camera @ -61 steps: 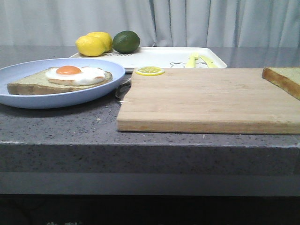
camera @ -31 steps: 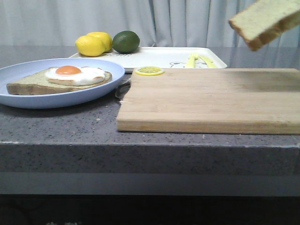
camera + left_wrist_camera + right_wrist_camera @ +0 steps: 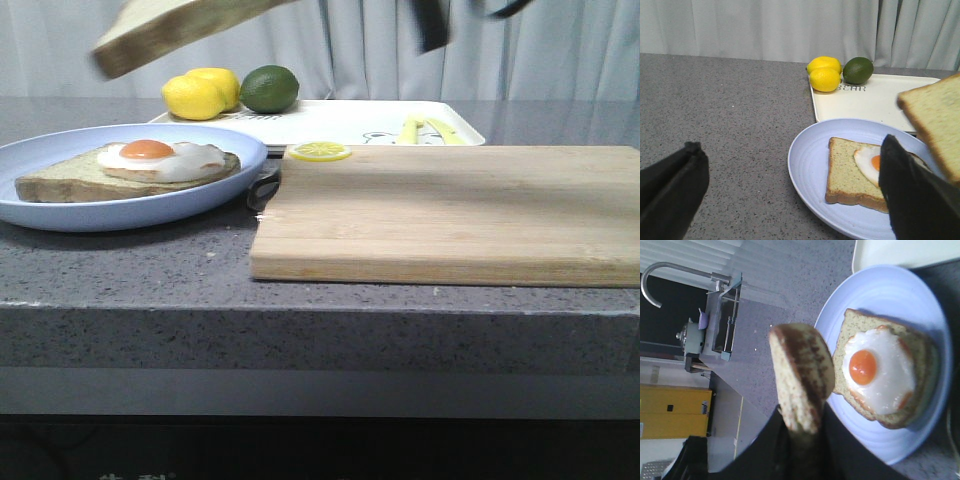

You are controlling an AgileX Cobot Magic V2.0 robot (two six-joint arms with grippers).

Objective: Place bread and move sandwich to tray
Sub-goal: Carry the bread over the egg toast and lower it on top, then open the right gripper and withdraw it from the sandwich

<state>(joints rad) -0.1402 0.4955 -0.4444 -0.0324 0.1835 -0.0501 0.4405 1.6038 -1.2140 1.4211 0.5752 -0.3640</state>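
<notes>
The bread (image 3: 170, 28) hangs tilted in the air above the far left of the counter, over the pale-blue plate (image 3: 60, 215). My right gripper (image 3: 802, 437) is shut on the bread (image 3: 802, 382), seen edge-on in the right wrist view. The sandwich base (image 3: 120, 175) is one slice with a fried egg (image 3: 160, 158) lying on the plate. My left gripper (image 3: 790, 146) is open and empty, in the air beside the plate (image 3: 807, 170), with the held bread (image 3: 935, 120) at its right. The white tray (image 3: 370, 122) lies behind the board.
A wooden cutting board (image 3: 450, 210) fills the middle and right of the counter, with a lemon slice (image 3: 319, 151) at its back left corner. Two lemons (image 3: 200, 94) and a lime (image 3: 268, 88) sit at the tray's left end. Yellow utensils (image 3: 425, 130) lie on the tray.
The bread has gone from the right end of the cutting board, up and leftward across the scene, to above the plate. The plate and egg toast have not moved.
</notes>
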